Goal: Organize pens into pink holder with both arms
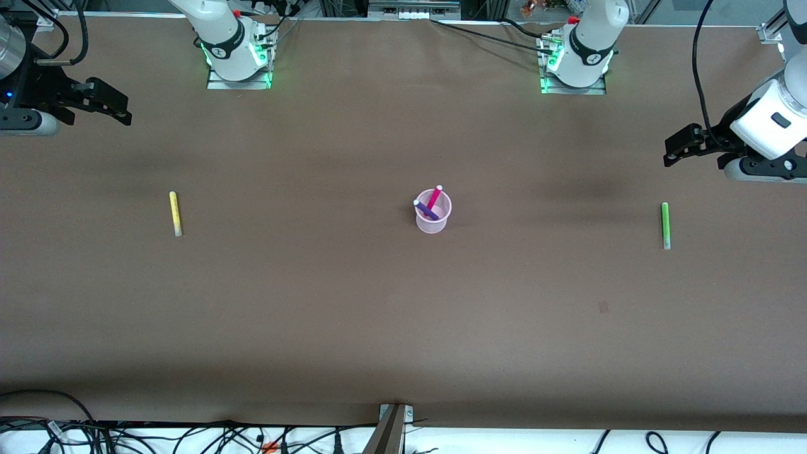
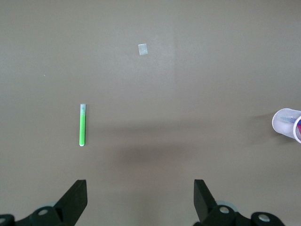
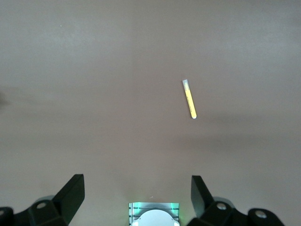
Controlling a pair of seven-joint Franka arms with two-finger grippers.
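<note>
The pink holder (image 1: 434, 217) stands mid-table with the magenta-pink pen (image 1: 435, 195) and the dark purple pen (image 1: 423, 209) leaning in it. The yellow pen (image 1: 175, 214) lies flat toward the right arm's end and also shows in the right wrist view (image 3: 189, 99). The green pen (image 1: 665, 225) lies flat toward the left arm's end and also shows in the left wrist view (image 2: 82, 125). My left gripper (image 1: 672, 151) (image 2: 141, 197) is open and empty, up over the table's end near the green pen. My right gripper (image 1: 123, 113) (image 3: 136, 195) is open and empty, up over the table's end near the yellow pen.
The holder's rim (image 2: 287, 123) shows at the edge of the left wrist view. A small pale patch (image 1: 603, 307) (image 2: 142, 49) marks the brown table cover. The right arm's base (image 3: 154, 214) shows between the right gripper's fingers. Cables lie along the table's near edge.
</note>
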